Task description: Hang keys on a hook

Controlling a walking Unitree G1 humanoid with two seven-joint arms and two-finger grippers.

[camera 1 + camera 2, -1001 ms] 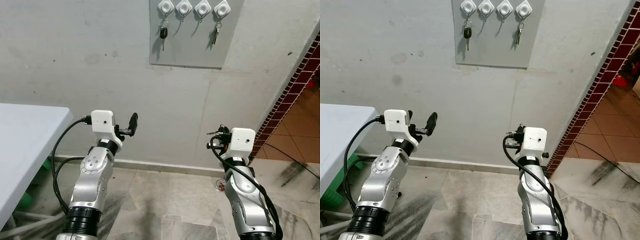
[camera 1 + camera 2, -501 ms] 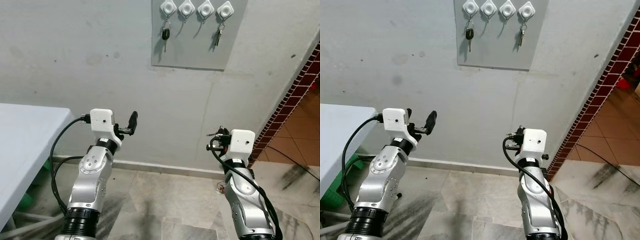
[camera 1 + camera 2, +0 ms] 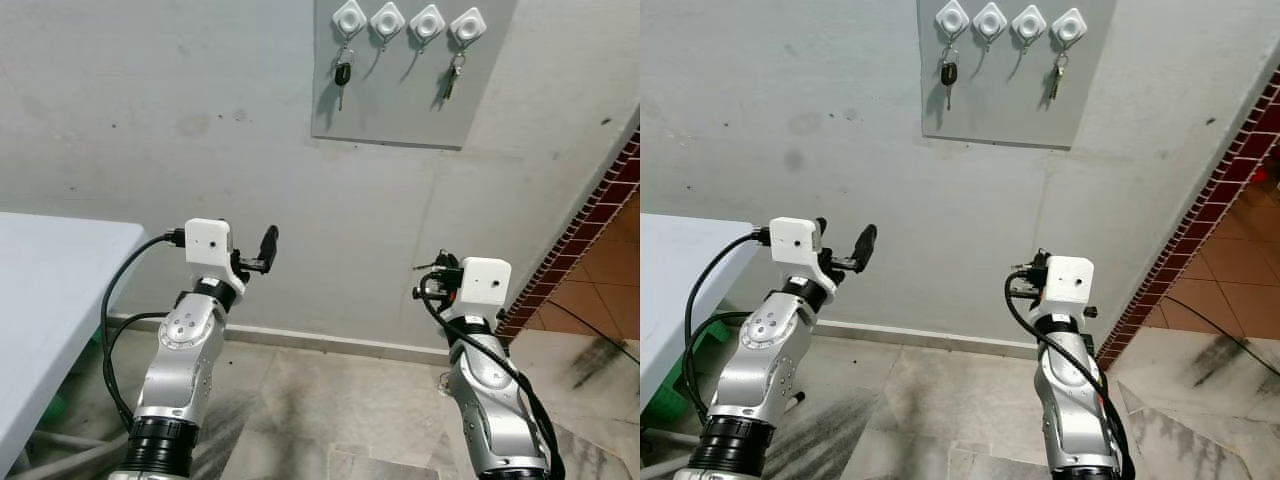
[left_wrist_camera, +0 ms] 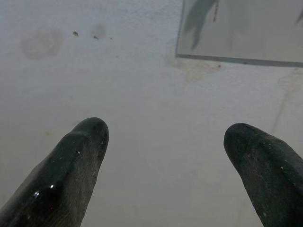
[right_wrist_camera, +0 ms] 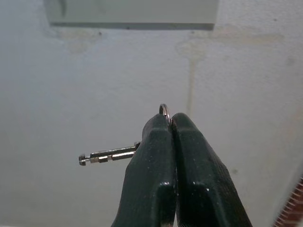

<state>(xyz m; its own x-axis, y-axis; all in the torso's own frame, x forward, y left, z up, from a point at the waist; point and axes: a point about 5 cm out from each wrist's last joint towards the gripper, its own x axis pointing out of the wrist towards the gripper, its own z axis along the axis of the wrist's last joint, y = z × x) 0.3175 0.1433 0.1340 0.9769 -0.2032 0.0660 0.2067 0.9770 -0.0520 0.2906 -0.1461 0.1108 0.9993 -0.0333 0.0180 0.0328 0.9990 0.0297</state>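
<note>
High on the wall a grey panel point(image 3: 410, 95) carries several white hooks. A black-headed key point(image 3: 342, 75) hangs from the leftmost hook point(image 3: 349, 17), and a silver key bunch point(image 3: 450, 75) hangs from the rightmost hook point(image 3: 468, 23); the two middle hooks point(image 3: 408, 22) are bare. My right gripper point(image 5: 170, 125) is shut on a key point(image 5: 108, 154) and its ring, held well below the panel and short of the wall; in the head view it shows as point(image 3: 432, 277). My left gripper point(image 4: 165, 137) is open with nothing in it, raised at the same height to the left point(image 3: 266, 248).
A white table point(image 3: 45, 290) juts in at the left. A dark red tiled wall edge point(image 3: 590, 220) runs down the right side. Marbled floor tiles point(image 3: 330, 400) lie below, with a skirting strip along the wall's foot.
The whole picture has shifted, so the panel now sits a little lower and further right. Both arms keep their poses and the right gripper still holds the key.
</note>
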